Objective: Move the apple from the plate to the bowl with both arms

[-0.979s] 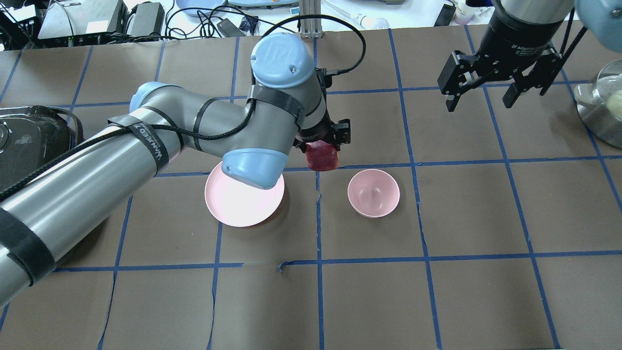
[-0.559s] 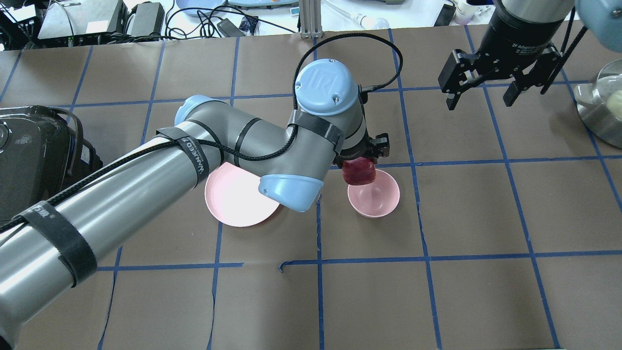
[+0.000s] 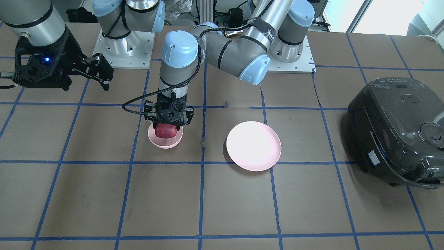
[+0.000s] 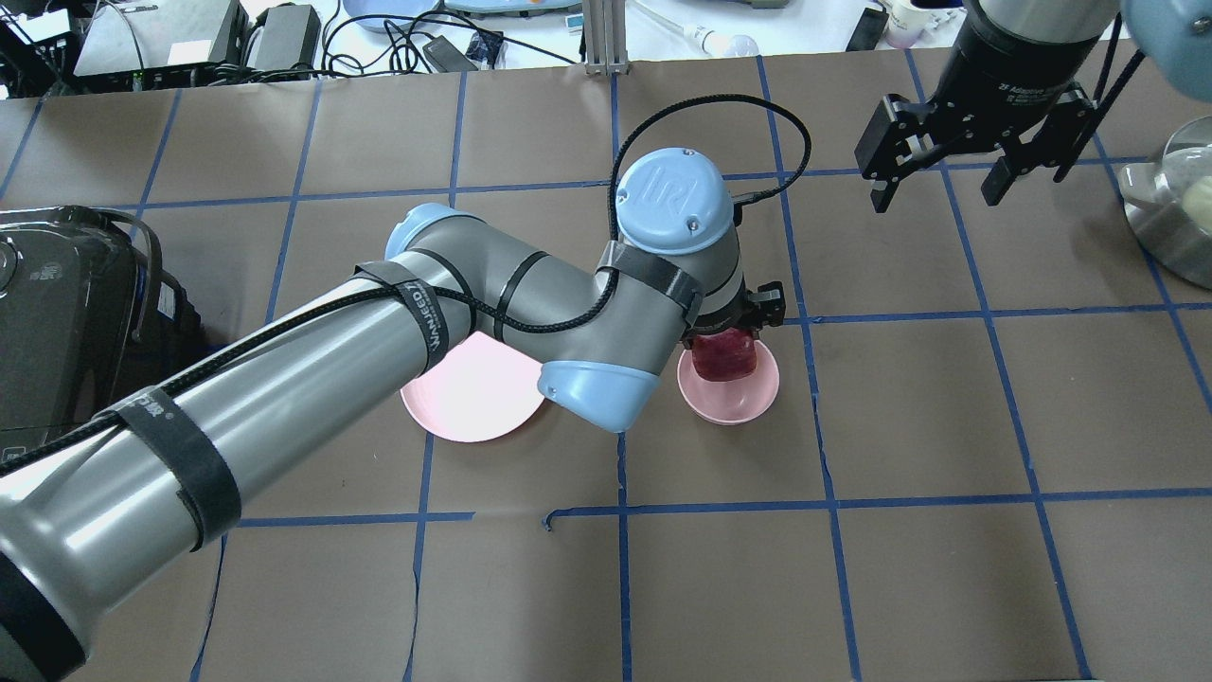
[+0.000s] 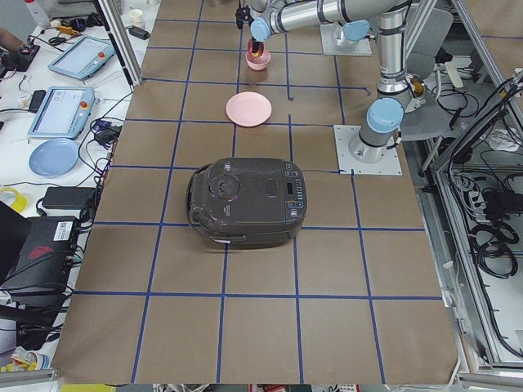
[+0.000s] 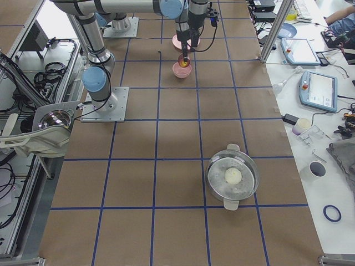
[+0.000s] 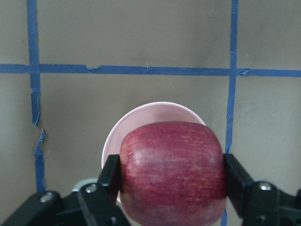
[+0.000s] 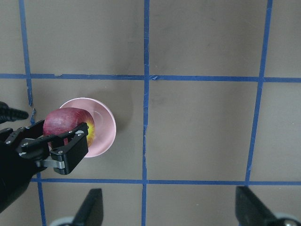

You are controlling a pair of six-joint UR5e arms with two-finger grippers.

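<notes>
My left gripper (image 4: 727, 349) is shut on the dark red apple (image 4: 724, 358) and holds it just over the small pink bowl (image 4: 737, 405). In the left wrist view the apple (image 7: 171, 169) sits between both fingers, with the bowl's rim (image 7: 155, 110) below it. In the front view the apple (image 3: 165, 131) is low, at the bowl (image 3: 166, 144). The wide pink plate (image 4: 464, 403) lies bare to the left, partly under my left arm. My right gripper (image 4: 937, 201) is open and empty, high at the back right. Its wrist view shows the apple (image 8: 63, 127) over the bowl (image 8: 106, 132).
A black rice cooker (image 4: 57, 313) stands at the left edge of the table. A steel pot (image 4: 1174, 208) with a glass lid stands at the right edge. Cables and devices lie beyond the table's far edge.
My left arm has carried the apple to the right, from beside the plate to over the bowl, and lower. My right gripper has stayed in place, open.
</notes>
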